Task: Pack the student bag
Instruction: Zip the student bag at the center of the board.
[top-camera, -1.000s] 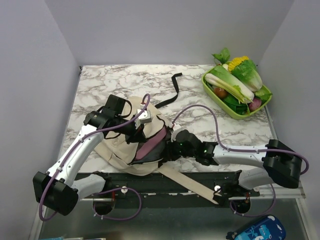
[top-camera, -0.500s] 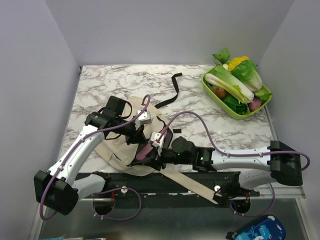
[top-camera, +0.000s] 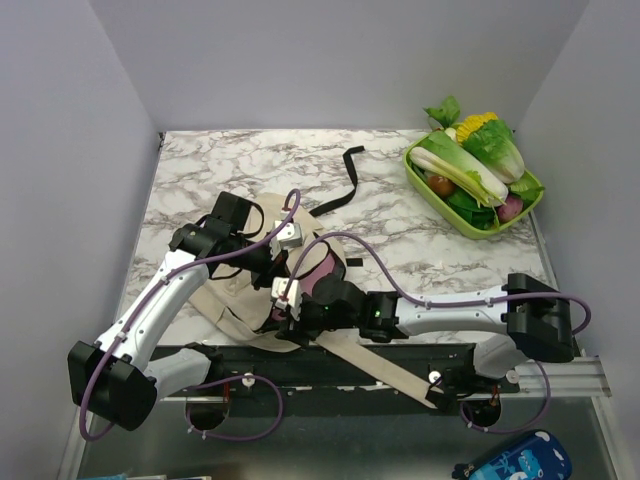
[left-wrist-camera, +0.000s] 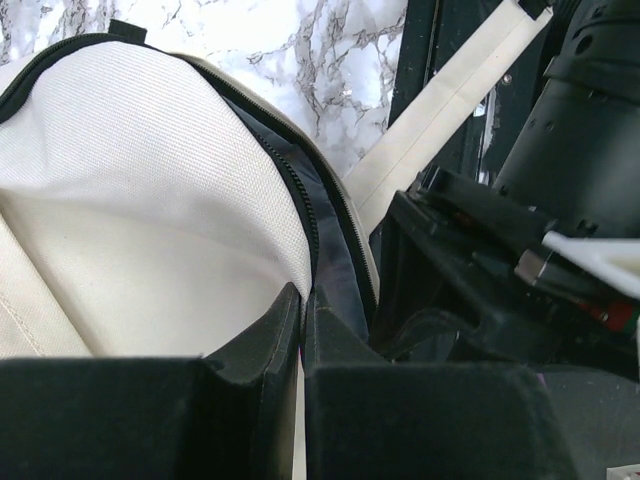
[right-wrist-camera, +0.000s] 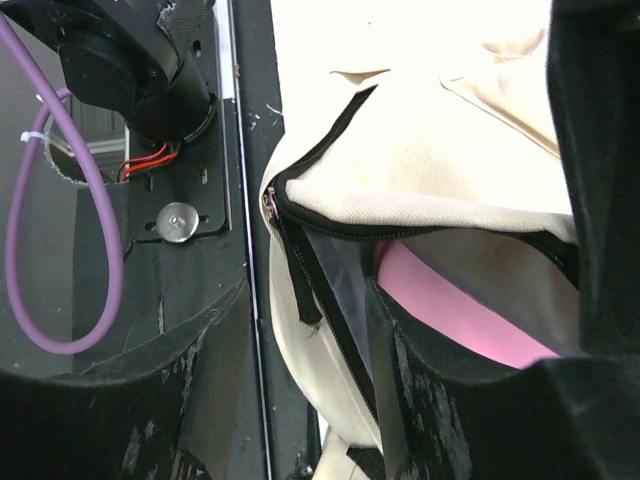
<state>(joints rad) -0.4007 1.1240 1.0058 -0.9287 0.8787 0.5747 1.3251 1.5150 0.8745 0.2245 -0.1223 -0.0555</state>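
The student bag (top-camera: 228, 288) lies slumped at the near edge of the marble table (top-camera: 230, 165), between the two arms and partly over the black base rail, its zip open and its dark lining showing. The left gripper (left-wrist-camera: 302, 330) is pinched nearly closed on the bag's zippered rim, with cream fabric and the black zip tape caught between its fingers. The right gripper (right-wrist-camera: 310, 400) sits low at the mouth of the bag with its jaws standing well apart. The loose zip edge runs through the gap between them, though the wrist view is too close to say whether either finger touches the cloth.

A flat pink item (right-wrist-camera: 450, 310) shows inside the opening, under the cream flap. The metal zip pull (right-wrist-camera: 270, 205) rests at the corner of the opening, beside the rail. A long beige strap (top-camera: 380, 368) trails from the bag across the rail toward the right arm's base. A black strap (top-camera: 345, 185) lies curled on the marble beyond the bag. At the far right corner, well apart from the bag, a green tray (top-camera: 462, 226) holds leafy vegetables and corn.
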